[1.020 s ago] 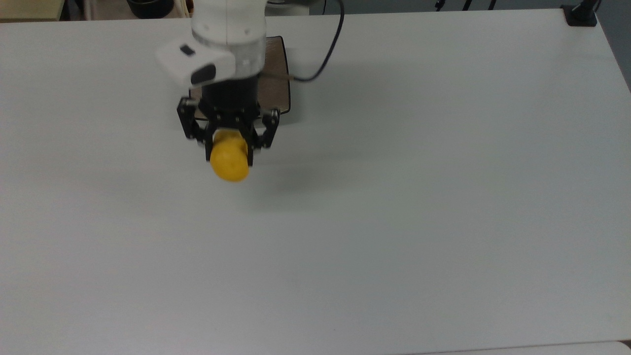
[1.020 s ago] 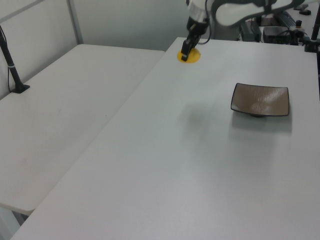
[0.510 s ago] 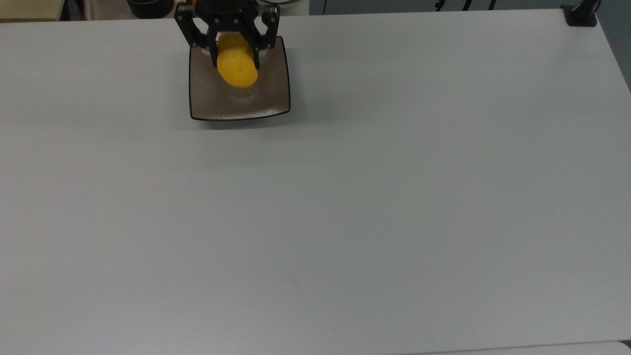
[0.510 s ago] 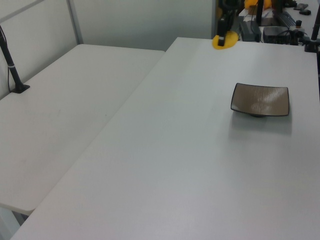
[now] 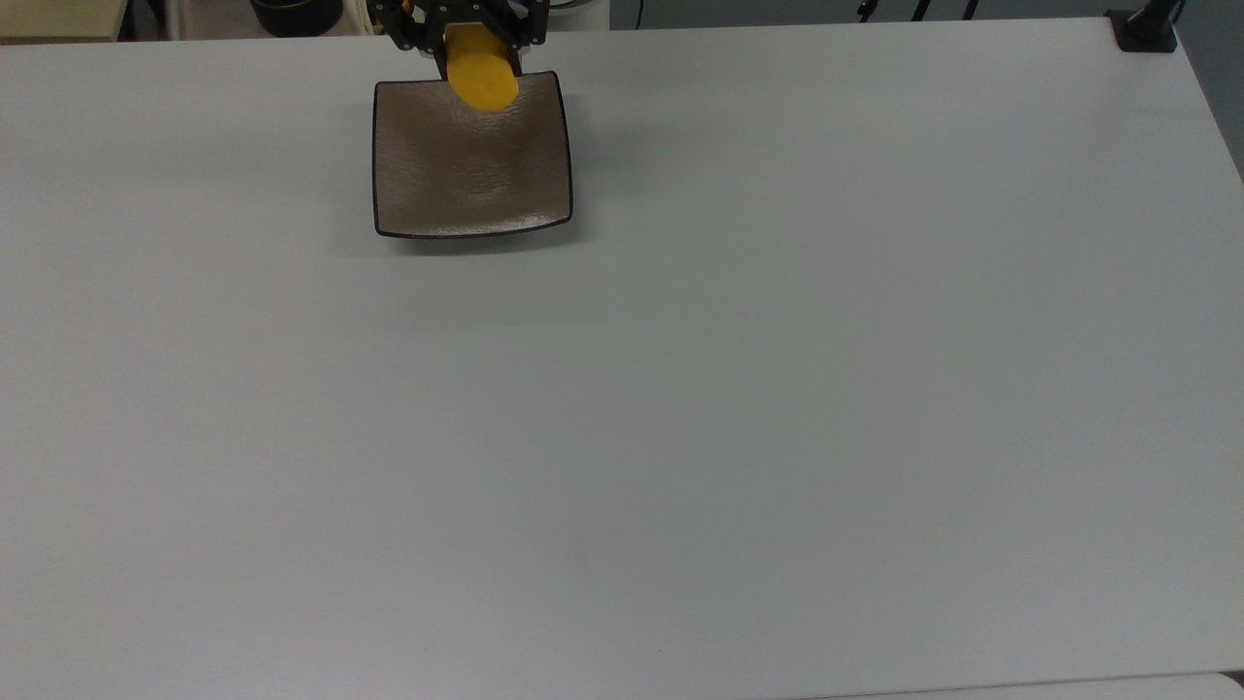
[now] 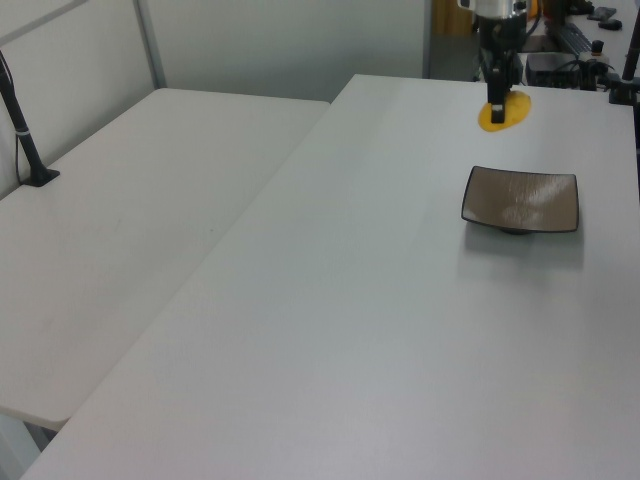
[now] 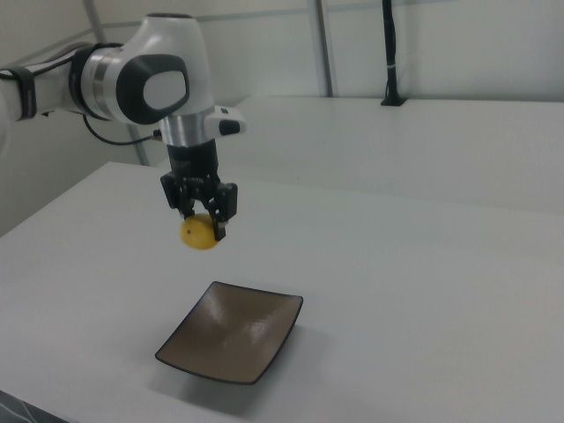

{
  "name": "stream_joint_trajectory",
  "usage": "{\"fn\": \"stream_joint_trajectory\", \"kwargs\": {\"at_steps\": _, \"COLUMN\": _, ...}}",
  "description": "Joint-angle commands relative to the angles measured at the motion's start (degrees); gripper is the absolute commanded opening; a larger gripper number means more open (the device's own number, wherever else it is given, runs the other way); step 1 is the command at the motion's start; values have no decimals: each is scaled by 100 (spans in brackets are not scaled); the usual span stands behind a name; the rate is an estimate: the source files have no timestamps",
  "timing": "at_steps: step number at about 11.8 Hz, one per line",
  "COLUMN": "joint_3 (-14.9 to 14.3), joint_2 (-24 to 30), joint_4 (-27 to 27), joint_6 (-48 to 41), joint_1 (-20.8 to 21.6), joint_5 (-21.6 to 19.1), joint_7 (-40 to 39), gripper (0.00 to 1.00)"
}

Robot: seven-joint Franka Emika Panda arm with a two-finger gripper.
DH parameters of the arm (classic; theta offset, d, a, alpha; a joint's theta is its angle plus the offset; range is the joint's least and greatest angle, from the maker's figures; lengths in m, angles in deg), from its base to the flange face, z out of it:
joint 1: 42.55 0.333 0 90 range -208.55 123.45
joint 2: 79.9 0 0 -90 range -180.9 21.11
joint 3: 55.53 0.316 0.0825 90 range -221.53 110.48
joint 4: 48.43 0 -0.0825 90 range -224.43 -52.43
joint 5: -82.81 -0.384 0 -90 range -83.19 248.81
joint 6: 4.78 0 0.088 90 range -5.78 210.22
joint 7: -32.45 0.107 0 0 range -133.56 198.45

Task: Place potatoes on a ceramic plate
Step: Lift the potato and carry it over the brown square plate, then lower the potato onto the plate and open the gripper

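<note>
My gripper [image 7: 199,228] is shut on the yellow potato [image 7: 197,234], holding it in the air well above the table. The square brown-grey ceramic plate [image 7: 231,342] lies empty on the white table, below the potato and nearer the right view's bottom edge. In the top view the potato [image 5: 481,78] overlaps the plate's far rim, with the gripper [image 5: 466,37] at the top edge and the plate [image 5: 466,175] below it. In the left view the potato [image 6: 504,112] hangs under the gripper [image 6: 497,108], beyond the plate [image 6: 520,199].
The white table [image 5: 739,389] spreads wide around the plate. A second white table [image 6: 130,200] adjoins it on the left view's left, with a black pole clamp [image 6: 30,150] on it. Another black clamp [image 5: 1147,29] sits at the top view's top right corner.
The gripper has carried the potato from out over the bare table, rising, to a spot above the plate's far edge. It has stayed shut on the potato throughout.
</note>
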Motion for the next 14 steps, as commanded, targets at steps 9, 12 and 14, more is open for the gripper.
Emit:
{"fn": "stream_joint_trajectory", "kwargs": {"at_steps": 9, "joint_3": -39, "joint_2": 317, "joint_4": -2792, "joint_6": 3133, "joint_1": -28, "joint_5": 396, "joint_7": -127, "gripper": 26}}
{"fn": "stream_joint_trajectory", "kwargs": {"at_steps": 12, "joint_3": -39, "joint_2": 177, "joint_4": -3136, "joint_6": 3644, "joint_1": -28, "joint_5": 703, "joint_7": -136, "gripper": 39}}
{"fn": "stream_joint_trajectory", "kwargs": {"at_steps": 14, "joint_3": -39, "joint_2": 150, "joint_4": -3146, "joint_6": 3637, "joint_1": -151, "joint_5": 704, "joint_7": -118, "gripper": 77}}
